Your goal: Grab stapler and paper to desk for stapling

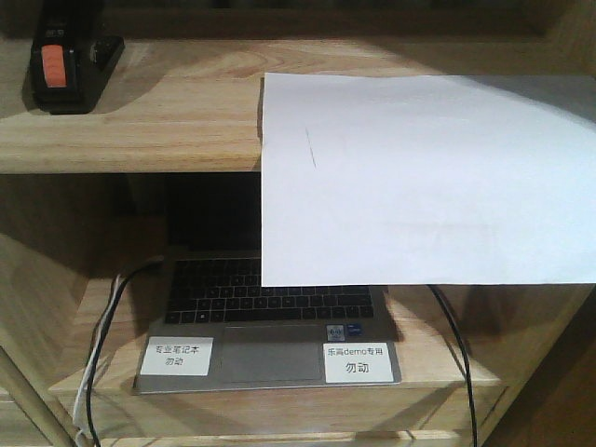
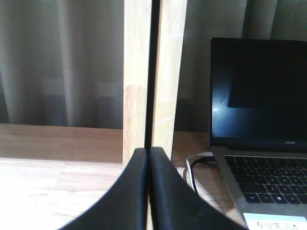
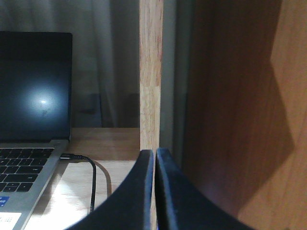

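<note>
The black stapler (image 1: 65,65) with an orange patch lies at the far left of the upper shelf. The white paper (image 1: 419,177) lies on the same shelf to the right and hangs over its front edge, covering part of the laptop. My left gripper (image 2: 149,153) is shut and empty, low in front of a wooden upright on the lower shelf. My right gripper (image 3: 155,154) is shut and empty, in front of another wooden upright. Neither gripper shows in the front view. The desk is out of view.
An open laptop (image 1: 270,317) with white labels sits on the lower shelf, also in the left wrist view (image 2: 261,129) and the right wrist view (image 3: 29,124). Cables (image 1: 102,345) run at its left and right (image 1: 456,354). A brown side panel (image 3: 240,105) stands at right.
</note>
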### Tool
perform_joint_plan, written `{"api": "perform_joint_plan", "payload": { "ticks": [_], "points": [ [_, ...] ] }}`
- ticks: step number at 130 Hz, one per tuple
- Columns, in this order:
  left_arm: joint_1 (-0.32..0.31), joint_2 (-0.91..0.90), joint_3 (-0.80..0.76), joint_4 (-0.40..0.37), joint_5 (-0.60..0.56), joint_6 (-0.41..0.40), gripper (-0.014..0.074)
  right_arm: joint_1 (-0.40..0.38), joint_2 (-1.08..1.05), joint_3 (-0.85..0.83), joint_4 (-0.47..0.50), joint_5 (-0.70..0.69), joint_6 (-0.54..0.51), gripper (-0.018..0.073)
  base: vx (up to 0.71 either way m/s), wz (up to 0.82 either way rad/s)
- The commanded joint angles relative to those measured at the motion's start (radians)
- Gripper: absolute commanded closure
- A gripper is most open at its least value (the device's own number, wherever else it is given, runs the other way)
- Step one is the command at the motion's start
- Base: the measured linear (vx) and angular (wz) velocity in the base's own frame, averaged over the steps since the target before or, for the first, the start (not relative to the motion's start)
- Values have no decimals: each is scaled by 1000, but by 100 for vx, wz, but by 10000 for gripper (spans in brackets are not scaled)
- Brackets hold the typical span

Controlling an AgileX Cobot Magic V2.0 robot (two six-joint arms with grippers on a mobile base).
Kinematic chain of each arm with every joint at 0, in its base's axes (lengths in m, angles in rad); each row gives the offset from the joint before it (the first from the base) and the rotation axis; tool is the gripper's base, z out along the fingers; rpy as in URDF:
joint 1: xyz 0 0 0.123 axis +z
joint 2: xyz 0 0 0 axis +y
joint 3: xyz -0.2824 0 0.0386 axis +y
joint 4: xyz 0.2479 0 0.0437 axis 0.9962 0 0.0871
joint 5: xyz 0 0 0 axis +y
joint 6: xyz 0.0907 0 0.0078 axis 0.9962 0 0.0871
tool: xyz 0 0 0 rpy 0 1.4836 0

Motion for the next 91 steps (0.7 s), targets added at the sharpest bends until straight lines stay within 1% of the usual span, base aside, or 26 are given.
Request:
{"api": "perform_joint_plan", "payload": {
  "ticks": [1,91],
  "points": [
    [4,-15,11,-8,-72,-7,603,-8,-9,5,-1,-73,-8,565,0,0],
    [4,-15,11,-8,-72,-7,603,-8,-9,5,-1,-73,-8,565,0,0]
  ]
}}
